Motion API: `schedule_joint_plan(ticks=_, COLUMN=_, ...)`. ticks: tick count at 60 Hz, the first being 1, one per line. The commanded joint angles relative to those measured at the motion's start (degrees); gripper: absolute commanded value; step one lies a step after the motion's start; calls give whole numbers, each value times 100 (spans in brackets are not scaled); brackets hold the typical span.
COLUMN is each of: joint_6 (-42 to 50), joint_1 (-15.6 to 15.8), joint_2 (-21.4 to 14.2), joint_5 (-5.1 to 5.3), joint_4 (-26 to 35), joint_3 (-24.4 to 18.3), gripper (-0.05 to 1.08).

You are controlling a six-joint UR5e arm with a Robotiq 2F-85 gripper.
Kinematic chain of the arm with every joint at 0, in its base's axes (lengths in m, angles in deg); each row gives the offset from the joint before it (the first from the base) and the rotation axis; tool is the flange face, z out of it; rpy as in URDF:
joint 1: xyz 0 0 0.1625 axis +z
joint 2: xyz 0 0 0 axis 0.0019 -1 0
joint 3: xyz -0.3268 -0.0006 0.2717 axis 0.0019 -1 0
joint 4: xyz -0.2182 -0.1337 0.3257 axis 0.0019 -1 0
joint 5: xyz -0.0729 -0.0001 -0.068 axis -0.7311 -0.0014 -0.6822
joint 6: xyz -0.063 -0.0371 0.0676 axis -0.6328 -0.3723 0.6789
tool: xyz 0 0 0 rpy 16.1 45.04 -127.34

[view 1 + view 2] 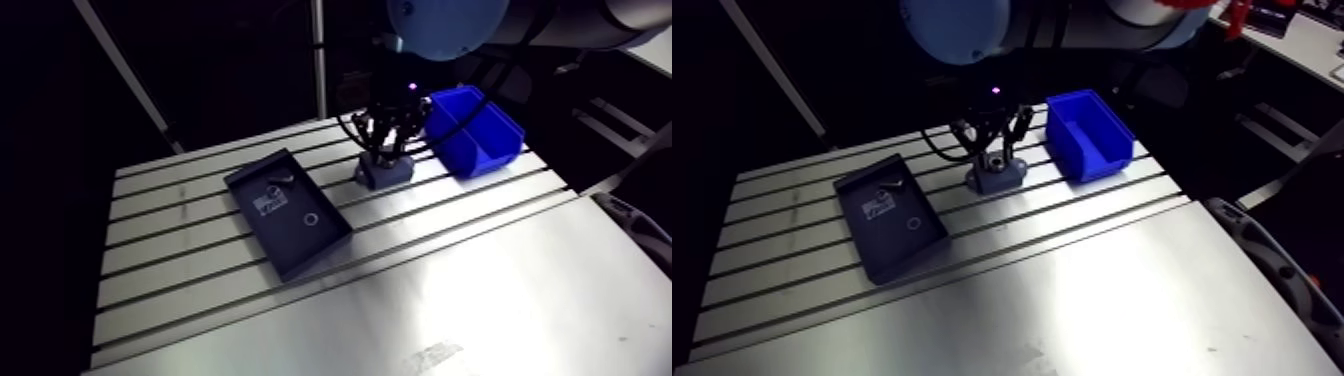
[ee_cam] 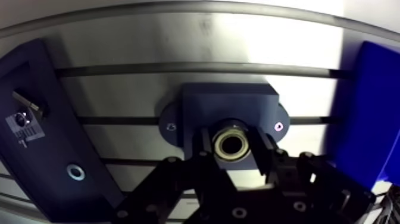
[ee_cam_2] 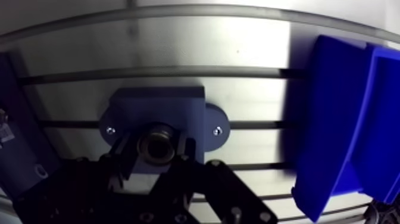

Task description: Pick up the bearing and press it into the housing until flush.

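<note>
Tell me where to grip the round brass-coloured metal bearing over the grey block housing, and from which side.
Grip the round brass-coloured metal bearing on its curved outer wall, at two opposite sides, coming down from above. Its bore faces up over the grey block housing, so its underside is free to enter. The black two-fingered end effector is shut on it this way.

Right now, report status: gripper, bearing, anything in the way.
Gripper shut on bearing. Bearing at the housing bore, flush not confirmed. Dark tray and blue bin sit apart on either side; nothing in the way.
</note>
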Motion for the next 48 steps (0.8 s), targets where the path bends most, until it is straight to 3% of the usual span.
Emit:
schedule_joint_plan(ticks=1, joint_6=0, joint_1=-14, joint_2=4, joint_5=0, joint_4=-7, joint_3=15, gripper=100)
schedule_joint_plan(ticks=48, joint_6=9, joint_1=-5, joint_2=4, joint_5=0, joint_4=-17, joint_3=8, gripper=100)
